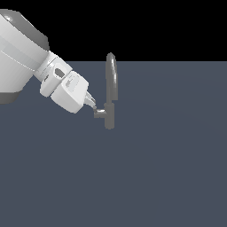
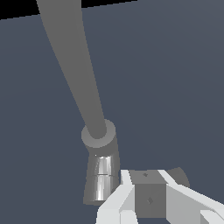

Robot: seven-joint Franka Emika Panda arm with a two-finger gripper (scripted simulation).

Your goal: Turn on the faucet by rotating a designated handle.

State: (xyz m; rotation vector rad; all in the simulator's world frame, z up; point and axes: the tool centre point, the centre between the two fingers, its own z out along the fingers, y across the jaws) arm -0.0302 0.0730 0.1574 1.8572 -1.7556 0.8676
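A flat, plain slate-blue ground surface (image 1: 168, 177) stretches to a black background (image 1: 155, 26).

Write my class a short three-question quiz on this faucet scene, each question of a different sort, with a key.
1. True or false: the white robot gripper is far from the small grey metallic faucet.
2. Which part do the white fingers bracket? A: the tall arched spout; B: the grey handle on the short horizontal stub.
3. Fill in: in the exterior view, the arm reaches in from the view's ____.

Key: 1 false; 2 B; 3 left.
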